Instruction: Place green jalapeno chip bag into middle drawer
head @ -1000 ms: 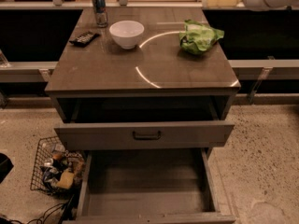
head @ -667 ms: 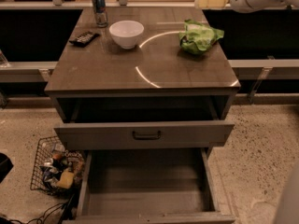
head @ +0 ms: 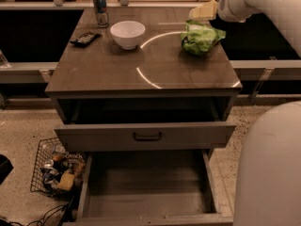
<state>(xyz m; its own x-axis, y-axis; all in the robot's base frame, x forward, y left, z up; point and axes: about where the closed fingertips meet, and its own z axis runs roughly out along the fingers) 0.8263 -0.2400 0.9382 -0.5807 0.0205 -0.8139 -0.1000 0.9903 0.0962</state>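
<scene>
The green jalapeno chip bag [head: 201, 36] lies crumpled on the back right of the grey-brown cabinet top [head: 117, 72]. My gripper [head: 203, 11], pale yellow at the end of the white arm [head: 263, 4], hangs just behind and above the bag, reaching in from the upper right. I cannot tell whether it touches the bag. The middle drawer [head: 146, 192] is pulled far out at the bottom, and its bare flat floor holds nothing.
A drawer with a black handle [head: 146, 136] stands partly open above the middle drawer. A white bowl [head: 127, 33], a can [head: 99, 8] and a black-wrapped snack bar sit on the top's back left. A wire basket [head: 56, 169] is on the floor at left. My white body [head: 270, 173] fills the lower right.
The arm has moved left and down, bringing the gripper close behind the bag. My white body has come into view at the lower right. The bag has not moved.
</scene>
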